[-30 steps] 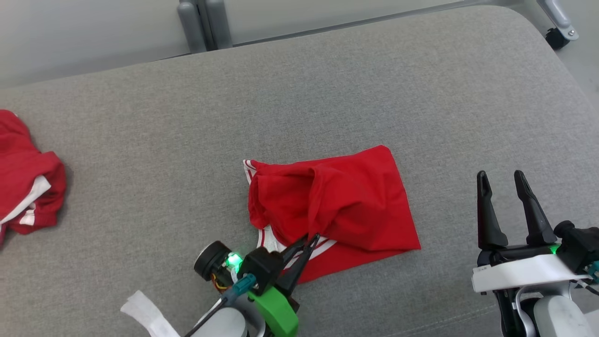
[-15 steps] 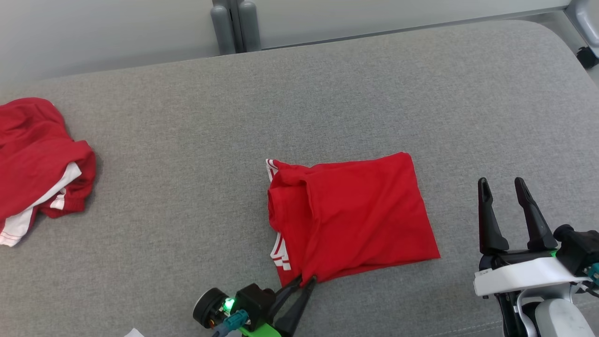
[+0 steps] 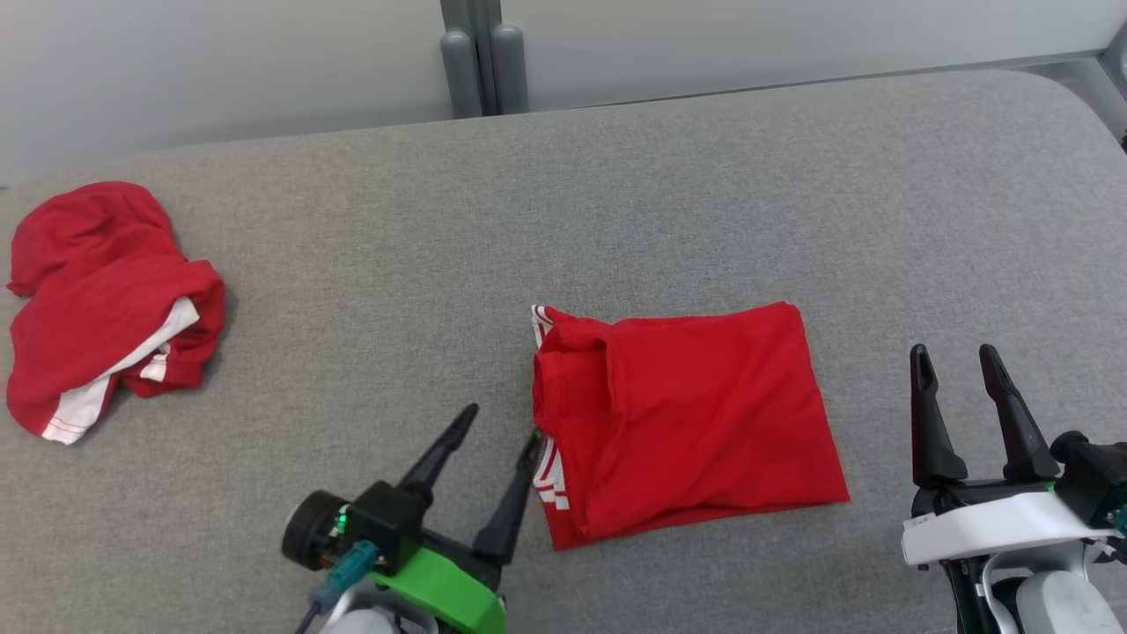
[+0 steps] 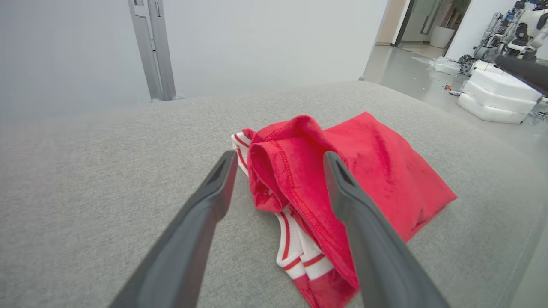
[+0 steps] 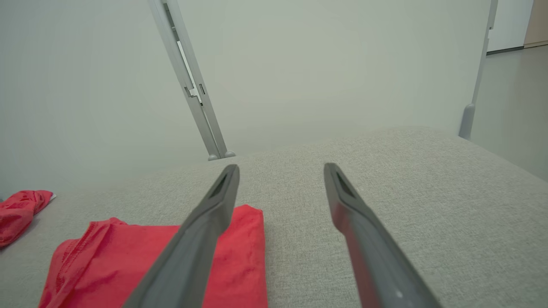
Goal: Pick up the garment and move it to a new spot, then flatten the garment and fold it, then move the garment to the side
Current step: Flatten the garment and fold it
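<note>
In the head view, the garment (image 3: pixel 687 423) lies folded into a rough rectangle at the middle of the grey cushion (image 3: pixel 616 202). Our left gripper (image 3: pixel 502 425) stands wide open at its left edge, both fingertips well above the cloth. Our right gripper (image 3: pixel 954 352) is also spread, holding nothing, off to the garment's right and apart from it. We judge the fold done and the move to the side to be the step in hand. To do it well we should close on the whole stack at one edge, not just the top layer, and carry it low so the fold stays together. We should also set it down away from the second red garment (image 3: pixel 101 299), crumpled at the far left. In the left wrist view, the left gripper's fingers (image 4: pixel 205 205) appear on either side of the thick rolled edge, with the striped trim (image 4: pixel 299 252) poking out underneath. That trim should go inside the pinch, or it may drag loose. In the right wrist view, the right gripper (image 5: pixel 280 167) points past the garment's (image 5: pixel 239 265) far corner and could steady that side. The second red garment (image 5: pixel 17 214) shows at the left margin. We count two red garments, one folded and one crumpled, two grippers with two fingers each, and one cushion.
</note>
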`<state>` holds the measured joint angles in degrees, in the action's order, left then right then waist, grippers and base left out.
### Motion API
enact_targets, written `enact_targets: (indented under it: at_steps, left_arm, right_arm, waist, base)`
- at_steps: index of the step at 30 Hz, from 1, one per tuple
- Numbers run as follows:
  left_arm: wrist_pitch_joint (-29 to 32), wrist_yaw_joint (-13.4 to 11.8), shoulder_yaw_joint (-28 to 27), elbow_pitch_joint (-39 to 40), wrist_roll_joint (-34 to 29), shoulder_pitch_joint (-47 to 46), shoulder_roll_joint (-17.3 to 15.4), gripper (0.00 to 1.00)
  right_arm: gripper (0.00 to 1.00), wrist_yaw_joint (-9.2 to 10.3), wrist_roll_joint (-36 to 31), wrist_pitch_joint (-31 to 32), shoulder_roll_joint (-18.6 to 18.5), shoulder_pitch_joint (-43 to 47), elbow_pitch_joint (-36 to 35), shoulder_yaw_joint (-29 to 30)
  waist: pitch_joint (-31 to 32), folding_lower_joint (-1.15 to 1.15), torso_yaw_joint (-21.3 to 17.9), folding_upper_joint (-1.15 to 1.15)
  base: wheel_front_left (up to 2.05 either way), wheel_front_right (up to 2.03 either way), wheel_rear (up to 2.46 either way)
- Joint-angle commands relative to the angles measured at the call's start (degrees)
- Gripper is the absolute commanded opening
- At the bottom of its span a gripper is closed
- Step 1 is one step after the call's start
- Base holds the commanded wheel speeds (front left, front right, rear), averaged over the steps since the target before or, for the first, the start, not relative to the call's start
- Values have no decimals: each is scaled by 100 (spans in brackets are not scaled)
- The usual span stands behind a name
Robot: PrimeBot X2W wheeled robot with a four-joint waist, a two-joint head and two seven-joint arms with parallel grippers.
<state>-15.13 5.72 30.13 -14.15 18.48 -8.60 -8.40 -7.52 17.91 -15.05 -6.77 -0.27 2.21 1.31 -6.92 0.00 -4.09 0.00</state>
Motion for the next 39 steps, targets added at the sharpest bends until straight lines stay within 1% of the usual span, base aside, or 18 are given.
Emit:
enact_targets:
  at_steps: [1, 5, 9, 13, 16, 22, 29, 30, 32, 39]
  left_arm:
    - [0, -76, -211, 114, -73, 120, -38, 100]
    - [0, -210, -925, 437, -302, 301, -83, 100]
    - [0, -279, -1631, 676, -426, 485, -80, 100]
    - [0, -333, -2320, 811, -565, 653, -35, 100]
    - [0, -300, -2777, 794, -619, 763, 40, 100]
    - [0, -122, -3144, 689, -769, 910, 177, 100]
    - [0, 11, -3283, 632, -924, 812, 336, 100]
    - [0, 35, -3287, 626, -941, 776, 355, 100]
    - [0, 51, -3287, 624, -982, 723, 393, 100]
    - [0, 122, -3272, 601, -1010, 587, 480, 100]
  right_arm:
    - [100, 7, -39, -16, -19, 67, -6, 7]
    - [100, 7, -56, -16, -21, 119, 15, 30]
    - [100, 7, -68, -16, -26, 147, 43, 33]
    - [100, 7, -80, -17, -51, 198, 82, 29]
    - [100, 7, -110, -17, -85, 228, 139, 3]
    - [100, 7, -192, -17, -164, 210, 359, -79]
    - [100, 7, -238, -17, -268, -58, 697, -278]
    - [49, 7, -217, -16, -286, -127, 790, -299]
    - [0, 7, -208, -16, -306, -270, 966, -372]
    - [0, 7, -170, -17, -428, -831, 1827, -601]
  waist:
    - [81, 0, 91, 0]
    - [175, 0, 208, 0]
    - [259, 0, 327, 0]
    - [337, 0, 424, 0]
    - [376, 0, 479, 0]
    - [429, 0, 546, 0]
    - [404, 0, 651, 0]
    - [386, 0, 686, 0]
    - [352, 0, 753, 0]
    - [176, 0, 1021, 0]
  base:
    - [0, 0, 0]
    - [0, 0, 0]
    - [0, 0, 0]
    - [0, 0, 0]
    - [0, 0, 0]
    - [0, 0, 0]
    - [0, 0, 0]
    - [0, 0, 0]
    - [0, 0, 0]
    - [0, 0, 0]
